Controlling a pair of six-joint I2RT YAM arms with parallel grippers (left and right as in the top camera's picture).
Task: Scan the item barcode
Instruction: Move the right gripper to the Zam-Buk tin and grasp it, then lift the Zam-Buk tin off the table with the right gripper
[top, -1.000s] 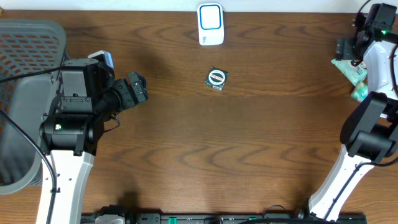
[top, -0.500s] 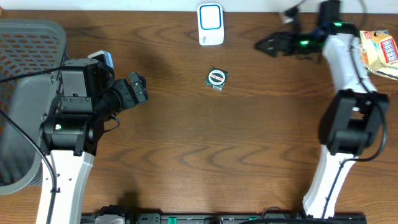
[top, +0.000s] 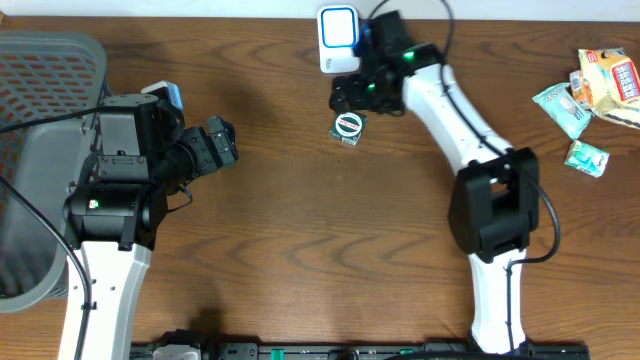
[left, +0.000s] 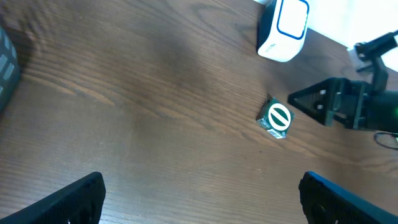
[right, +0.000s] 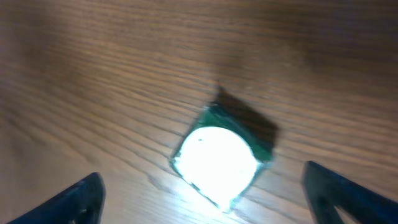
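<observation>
Green box (top: 349, 125) is seen lying flat on the table (top: 300, 250), not yet picked up. Just over it the right gripper (top: 345, 102) is held wide open, with nothing in it. Farther back the white scanner (top: 339, 38) is stood. The green box doesn't seem to be scanned yet; grabbing, lifting and showing the barcode are left.
</observation>
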